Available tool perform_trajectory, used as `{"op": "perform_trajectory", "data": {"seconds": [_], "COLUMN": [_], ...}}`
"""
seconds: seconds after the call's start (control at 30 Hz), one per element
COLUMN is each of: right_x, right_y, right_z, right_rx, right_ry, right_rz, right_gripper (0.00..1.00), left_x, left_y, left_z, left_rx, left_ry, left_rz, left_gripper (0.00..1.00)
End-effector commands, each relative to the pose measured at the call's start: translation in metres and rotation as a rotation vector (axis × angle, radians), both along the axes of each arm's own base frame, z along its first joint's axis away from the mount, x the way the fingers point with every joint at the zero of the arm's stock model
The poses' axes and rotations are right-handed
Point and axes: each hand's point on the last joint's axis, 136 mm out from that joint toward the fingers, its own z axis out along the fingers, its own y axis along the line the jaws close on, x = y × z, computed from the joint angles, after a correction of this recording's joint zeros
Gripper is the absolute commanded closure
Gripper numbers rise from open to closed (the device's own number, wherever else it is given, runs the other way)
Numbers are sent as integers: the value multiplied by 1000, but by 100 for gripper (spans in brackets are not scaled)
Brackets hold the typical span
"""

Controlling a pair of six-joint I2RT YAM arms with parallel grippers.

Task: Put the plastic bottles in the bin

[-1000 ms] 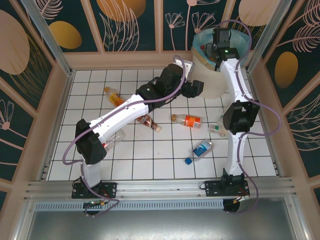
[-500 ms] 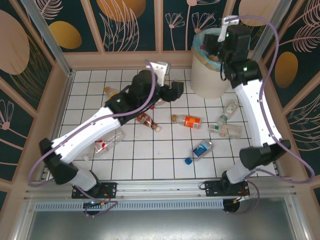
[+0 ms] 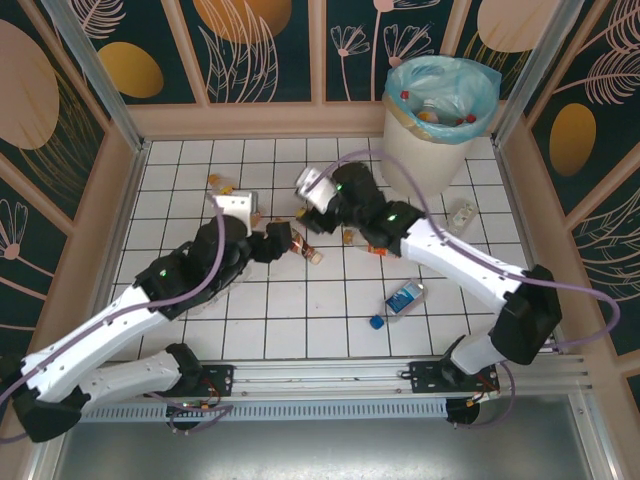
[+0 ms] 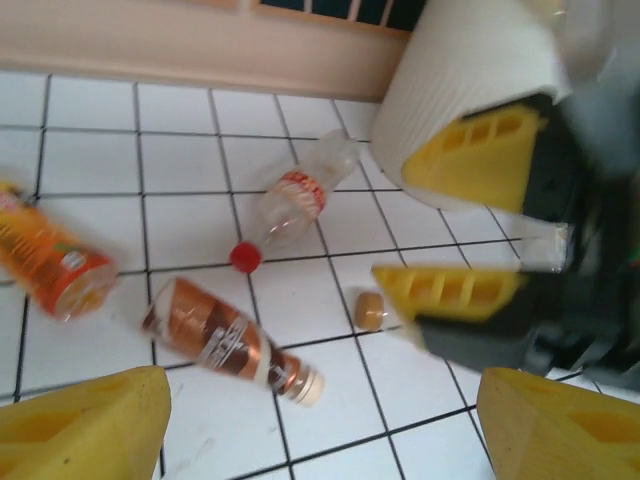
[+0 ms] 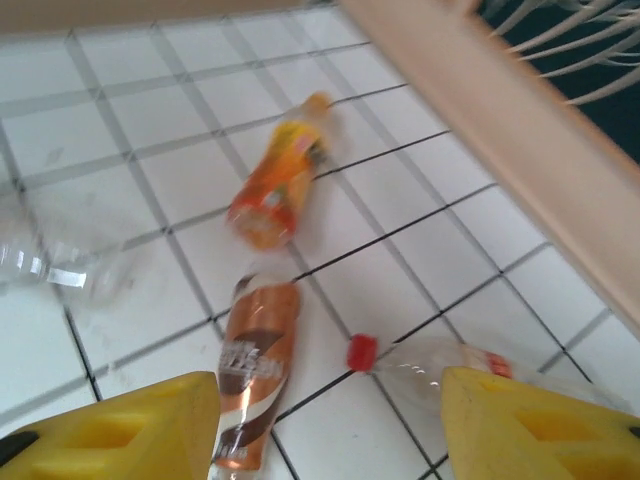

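Observation:
Several plastic bottles lie on the tiled floor. A brown-label bottle (image 4: 225, 343) lies just ahead of my open left gripper (image 4: 322, 400), with nothing between the fingers. Beyond it are a clear bottle with a red cap (image 4: 295, 200) and an orange bottle (image 4: 50, 265). My right gripper (image 5: 330, 400) is open and hovers over the same brown bottle (image 5: 250, 370) and the red-capped bottle (image 5: 450, 365); its yellow fingers (image 4: 450, 290) show in the left wrist view. The bin (image 3: 430, 150), lined with a blue bag, stands at the back right with bottles inside.
A blue-label bottle (image 3: 405, 297) and a loose blue cap (image 3: 376, 322) lie near the front. An orange bottle (image 3: 380, 245) is half under the right arm, a clear bottle (image 3: 460, 215) lies right of it. The half-hidden orange bottle has a brown cap (image 4: 370, 310) on. Low walls ring the floor.
The right gripper has left the bin and swung down to the middle of the floor. The left gripper has pulled back from beside the bin towards the brown bottle.

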Motion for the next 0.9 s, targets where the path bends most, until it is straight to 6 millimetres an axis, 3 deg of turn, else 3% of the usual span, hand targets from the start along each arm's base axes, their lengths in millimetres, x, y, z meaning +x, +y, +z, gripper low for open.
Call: {"op": "perform_trajectory", "data": {"seconds": [0.0,0.23,0.43,0.7,0.87], "right_x": [11,44,65,97,102], "right_y": [15,22,20,15,22], "right_z": [-22,-85,-113,-136,-143], "right_rx": [-85,-230,-281,-400,-427], "right_ry": [-146,-154,-184,-314,-392], "right_rz": [91,90,159,173,204], "right_gripper": [42,44,46,40,36], "left_x": [-16,-37,-42,-41,-40], "left_y": [32,60,62,52,50], "left_z": [-35,-77,-100,-105,-108], "left_rx": [-3,2,13,-4,-5], "left_ry": [88,162,200,208,214], "left_rz": [98,149,149,123,120], "left_gripper": [20,19,18,18,19]}}
